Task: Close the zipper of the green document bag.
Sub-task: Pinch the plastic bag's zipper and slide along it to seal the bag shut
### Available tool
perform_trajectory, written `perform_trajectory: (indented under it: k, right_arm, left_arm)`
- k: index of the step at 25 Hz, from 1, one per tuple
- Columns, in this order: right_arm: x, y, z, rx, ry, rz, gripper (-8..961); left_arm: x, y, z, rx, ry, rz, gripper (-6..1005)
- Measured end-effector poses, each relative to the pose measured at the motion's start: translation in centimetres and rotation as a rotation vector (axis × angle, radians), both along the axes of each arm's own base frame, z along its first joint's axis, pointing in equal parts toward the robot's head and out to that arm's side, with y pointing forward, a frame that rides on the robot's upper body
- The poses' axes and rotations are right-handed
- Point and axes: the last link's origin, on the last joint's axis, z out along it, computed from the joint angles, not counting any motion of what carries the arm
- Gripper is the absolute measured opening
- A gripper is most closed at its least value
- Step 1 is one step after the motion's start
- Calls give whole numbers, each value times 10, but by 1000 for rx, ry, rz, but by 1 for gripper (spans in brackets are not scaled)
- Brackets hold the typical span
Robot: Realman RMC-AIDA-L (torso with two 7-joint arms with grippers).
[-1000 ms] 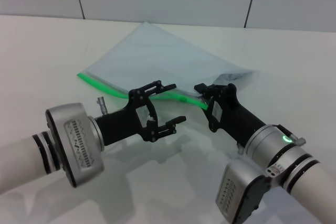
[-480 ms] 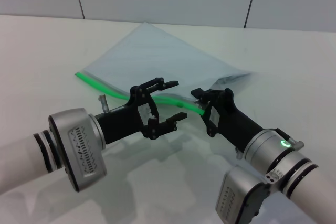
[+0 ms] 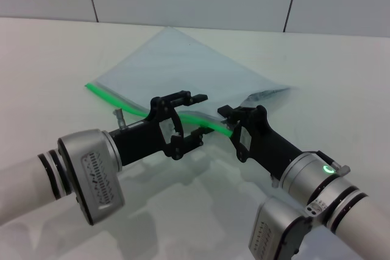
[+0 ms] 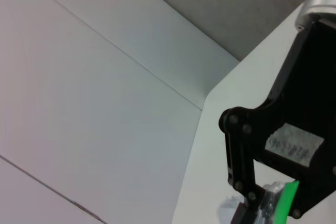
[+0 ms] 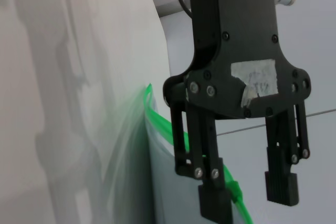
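White table [image 3: 49,77] — zipper [image 3: 116,98] between left gripper [image 3: 196,117] fingers

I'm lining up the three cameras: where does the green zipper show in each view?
Head view: the zipper runs along the green document bag's near edge, passing between the two tools.
Left wrist view: only a short green piece beside the right tool.
Right wrist view: a green line curving behind the left tool.
Shared landmark: the zipper stretch between the tools.
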Motion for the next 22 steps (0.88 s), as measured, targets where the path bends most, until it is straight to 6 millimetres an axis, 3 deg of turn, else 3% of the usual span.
perform_trajectory:
  k: [12, 22]
  right_arm:
    - [0, -1, -1, -4, -2, 3, 29]
    - [0, -1, -1, -4, -3, 3, 27]
  left_arm:
    - [0, -2, -2, 5, 22, -24, 390]
    - [0, -4, -4, 15, 49, -56, 346]
